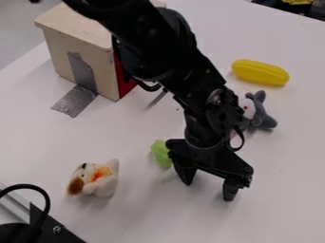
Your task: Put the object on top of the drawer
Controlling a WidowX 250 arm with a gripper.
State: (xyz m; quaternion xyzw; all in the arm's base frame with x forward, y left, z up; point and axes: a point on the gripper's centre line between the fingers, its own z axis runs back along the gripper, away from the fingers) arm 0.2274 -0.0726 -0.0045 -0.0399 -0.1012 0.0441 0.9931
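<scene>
The gripper [208,190] hangs low over the right-centre of the white table, its two fingers apart with nothing visible between them. At the upper left stands the drawer, a pale wooden box [86,52] with a red front; its top [76,26] is partly hidden behind the arm. A light green object [161,154] lies just left of the gripper, partly covered by it. A white and brown plush toy [94,178] lies farther left. Behind the arm on the right are a grey plush toy [260,112] and a yellow corn-shaped toy [260,72].
Grey tape [77,98] fixes the box to the table [146,213]. A black bracket with a cable [47,225] occupies the lower left corner. Dark items with a yellow piece [297,2] lie at the top right edge.
</scene>
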